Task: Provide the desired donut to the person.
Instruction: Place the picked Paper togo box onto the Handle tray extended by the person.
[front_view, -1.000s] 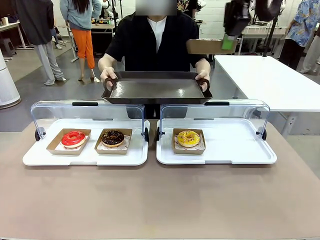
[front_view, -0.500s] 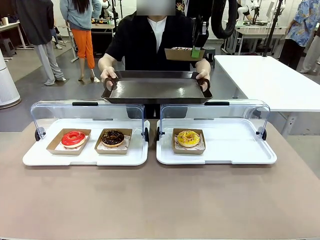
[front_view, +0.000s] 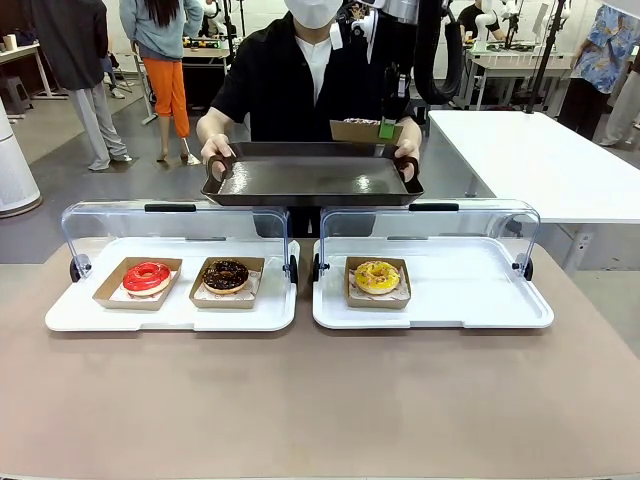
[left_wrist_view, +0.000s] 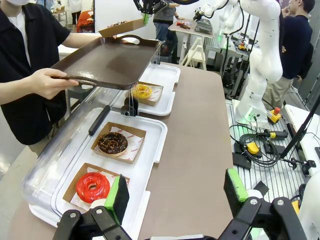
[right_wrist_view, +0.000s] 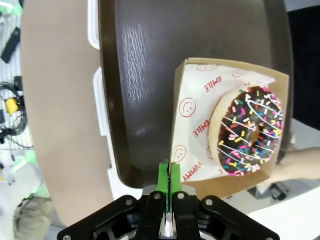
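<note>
The person (front_view: 300, 80) in a black shirt holds a dark serving tray (front_view: 312, 182) by both handles beyond the table. My right gripper (front_view: 386, 128) is shut on the edge of a cardboard tray (front_view: 360, 131) and holds it just above the serving tray's far right corner. In the right wrist view, that cardboard tray (right_wrist_view: 197, 125) carries a chocolate donut with coloured sprinkles (right_wrist_view: 252, 131), and my right gripper (right_wrist_view: 169, 181) pinches its near edge over the serving tray (right_wrist_view: 140, 75). My left gripper (left_wrist_view: 176, 192) stands open near the table's left end, holding nothing.
Two white display trays with raised clear lids sit on the table. The left one (front_view: 60, 315) holds a red donut (front_view: 147, 276) and a chocolate donut (front_view: 226, 274). The right one (front_view: 480, 300) holds a yellow donut (front_view: 377, 276). The brown table (front_view: 320, 400) in front lies bare.
My right arm brought the cardboard tray with the sprinkled donut down and leftward from the upper right, to just above the serving tray. The person kept the serving tray still.
</note>
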